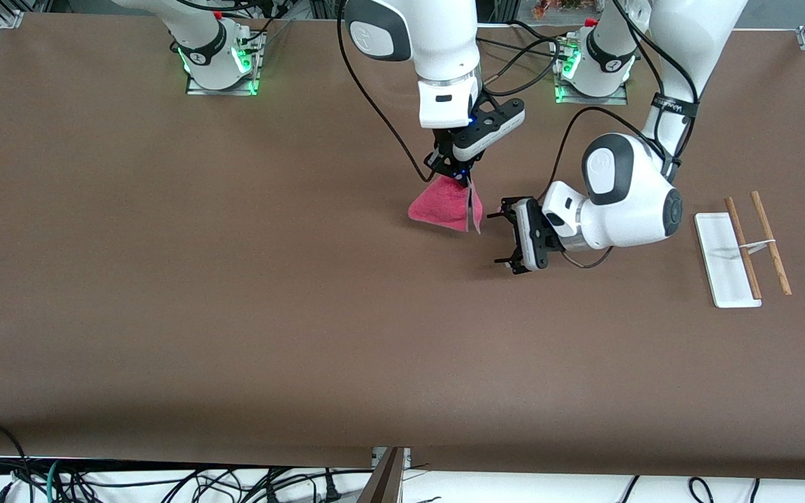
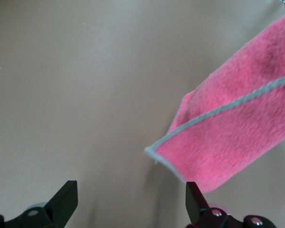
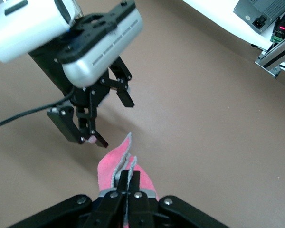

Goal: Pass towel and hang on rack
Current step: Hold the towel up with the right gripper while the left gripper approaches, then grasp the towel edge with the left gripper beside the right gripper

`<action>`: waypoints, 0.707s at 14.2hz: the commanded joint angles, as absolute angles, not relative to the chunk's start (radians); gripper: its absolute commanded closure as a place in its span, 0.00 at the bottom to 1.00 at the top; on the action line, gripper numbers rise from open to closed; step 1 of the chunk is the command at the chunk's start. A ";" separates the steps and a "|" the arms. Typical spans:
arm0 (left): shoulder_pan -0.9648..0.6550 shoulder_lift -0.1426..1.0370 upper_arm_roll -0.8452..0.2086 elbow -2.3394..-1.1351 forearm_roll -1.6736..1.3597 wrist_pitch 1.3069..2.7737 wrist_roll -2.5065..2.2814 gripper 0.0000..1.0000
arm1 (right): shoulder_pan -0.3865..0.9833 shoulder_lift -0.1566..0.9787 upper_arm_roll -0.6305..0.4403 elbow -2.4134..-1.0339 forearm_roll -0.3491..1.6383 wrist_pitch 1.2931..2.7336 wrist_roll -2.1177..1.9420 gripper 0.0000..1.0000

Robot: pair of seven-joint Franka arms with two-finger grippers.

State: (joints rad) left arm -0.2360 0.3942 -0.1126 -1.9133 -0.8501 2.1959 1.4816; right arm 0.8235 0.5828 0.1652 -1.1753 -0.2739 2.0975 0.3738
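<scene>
My right gripper [image 1: 464,180] is shut on the top corner of the pink-red towel [image 1: 444,204], which hangs folded below it over the middle of the table. In the right wrist view the shut fingers [image 3: 131,178] pinch the towel's [image 3: 113,167] grey edging. My left gripper [image 1: 504,239] is open and empty, turned sideways, just beside the towel's lower edge toward the left arm's end. In the left wrist view the towel [image 2: 237,128] hangs just ahead of one fingertip [image 2: 192,197] of the left gripper [image 2: 130,199]. The rack [image 1: 724,260] stands near the left arm's end of the table.
The rack's two wooden rods [image 1: 769,241] lean over its white base. The left gripper also shows in the right wrist view [image 3: 115,122], open beside the towel. Bare brown table [image 1: 235,279] lies all around. Cables hang below the table's front edge.
</scene>
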 commanded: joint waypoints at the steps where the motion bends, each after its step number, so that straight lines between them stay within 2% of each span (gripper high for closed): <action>1: -0.245 0.385 -0.120 -1.908 -0.884 2.203 1.508 0.00 | 0.828 0.589 0.164 -1.155 -0.288 2.095 0.388 1.00; 10: -0.273 0.373 -0.152 -1.908 -0.873 2.204 1.516 0.00 | 0.828 0.589 0.164 -1.155 -0.287 2.097 0.391 1.00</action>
